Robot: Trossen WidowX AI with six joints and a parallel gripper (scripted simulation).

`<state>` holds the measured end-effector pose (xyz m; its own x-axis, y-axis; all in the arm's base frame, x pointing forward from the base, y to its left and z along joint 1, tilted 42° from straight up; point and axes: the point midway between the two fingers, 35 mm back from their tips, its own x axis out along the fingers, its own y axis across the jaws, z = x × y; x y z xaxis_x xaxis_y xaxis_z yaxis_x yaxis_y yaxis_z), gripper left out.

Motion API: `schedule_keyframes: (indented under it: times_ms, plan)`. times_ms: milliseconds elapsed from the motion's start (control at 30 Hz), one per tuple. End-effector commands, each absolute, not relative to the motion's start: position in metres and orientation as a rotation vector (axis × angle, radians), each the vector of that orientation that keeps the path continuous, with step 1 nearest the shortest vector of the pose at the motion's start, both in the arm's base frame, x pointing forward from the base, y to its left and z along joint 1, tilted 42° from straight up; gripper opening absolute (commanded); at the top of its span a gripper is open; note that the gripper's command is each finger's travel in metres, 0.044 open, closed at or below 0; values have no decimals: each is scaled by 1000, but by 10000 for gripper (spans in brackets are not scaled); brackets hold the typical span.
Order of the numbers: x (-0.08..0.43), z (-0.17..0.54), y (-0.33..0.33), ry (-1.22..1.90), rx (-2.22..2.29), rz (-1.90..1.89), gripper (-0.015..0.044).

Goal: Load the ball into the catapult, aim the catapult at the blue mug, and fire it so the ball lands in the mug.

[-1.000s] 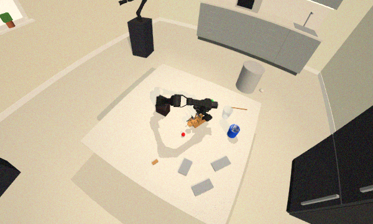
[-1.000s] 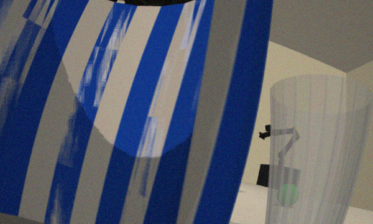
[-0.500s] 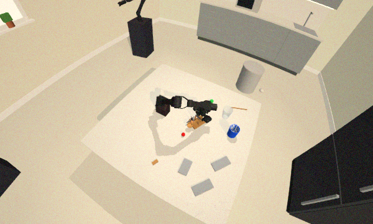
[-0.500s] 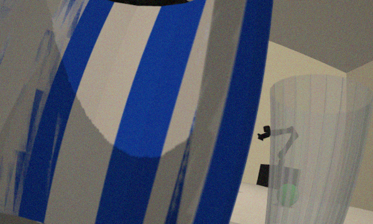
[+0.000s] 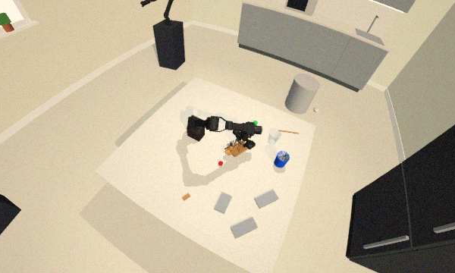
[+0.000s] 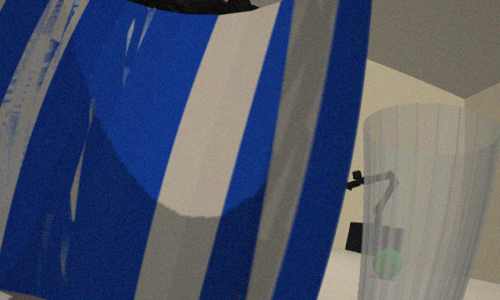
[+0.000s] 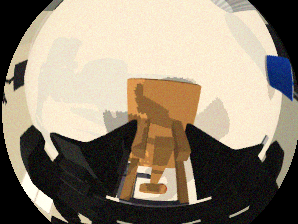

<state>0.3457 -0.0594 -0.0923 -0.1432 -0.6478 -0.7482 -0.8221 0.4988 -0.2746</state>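
Note:
An orange wooden catapult (image 5: 238, 150) (image 7: 162, 102) stands on the mat. My gripper (image 7: 161, 125) reaches down over it, one finger beside each upright. The fingers are slightly apart, open around the uprights; any contact is hard to tell. The catapult's small round end shows low between the fingers in the wrist view, with no ball visible on it. A red ball (image 5: 221, 163) lies on the mat beside the catapult. The blue mug (image 5: 280, 163) (image 6: 150, 104) (image 7: 280, 75) stands upright to the right; the exterior view shows its white stripes. Its inside is unclear.
A clear cup (image 5: 274, 136) (image 6: 437, 187) stands near the mug. A green ball (image 5: 255, 122) lies beyond the gripper, and a thin stick (image 5: 289, 132) behind the cup. Grey slabs (image 5: 266, 199) (image 5: 223, 202) (image 5: 244, 227) and a small orange block (image 5: 186, 196) lie in front.

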Motion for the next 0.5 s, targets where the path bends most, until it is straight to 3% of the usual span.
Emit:
schedule_keyframes:
  times_ms: [0,133,300,467]
  plan:
    - [346,-92,-59,1864,-1222,248,341]
    - [352,-75,-43,1862,-1221,251,440]
    - [359,-20,5,1863,-1220,254,440]
    - [359,-32,-3,1861,-1229,258,440]
